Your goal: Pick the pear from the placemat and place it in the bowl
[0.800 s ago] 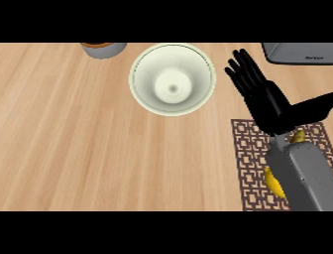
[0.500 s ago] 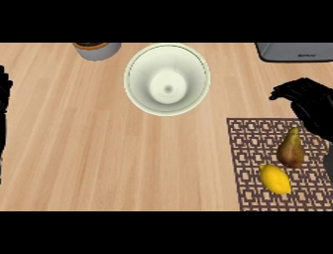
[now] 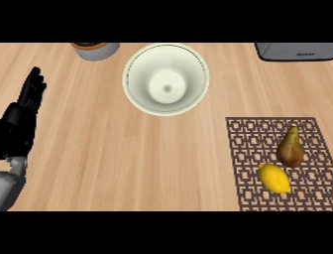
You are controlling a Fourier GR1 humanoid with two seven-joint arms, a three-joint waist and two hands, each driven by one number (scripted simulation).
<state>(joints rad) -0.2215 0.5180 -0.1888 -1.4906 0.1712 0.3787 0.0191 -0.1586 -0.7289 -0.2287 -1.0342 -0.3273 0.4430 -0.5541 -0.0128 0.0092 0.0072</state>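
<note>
Still, brown tapered pear (image 3: 290, 148) lies on latticed placemat (image 3: 250, 163).

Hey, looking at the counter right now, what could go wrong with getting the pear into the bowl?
1. The lemon lies right beside the pear on the placemat, so a reaching hand might nudge or take the wrong fruit.
2. The pear lies on its side, so it may roll when touched.
3. Only the left hand shows, open at the far left; the bowl stands well away from the pear.
</note>
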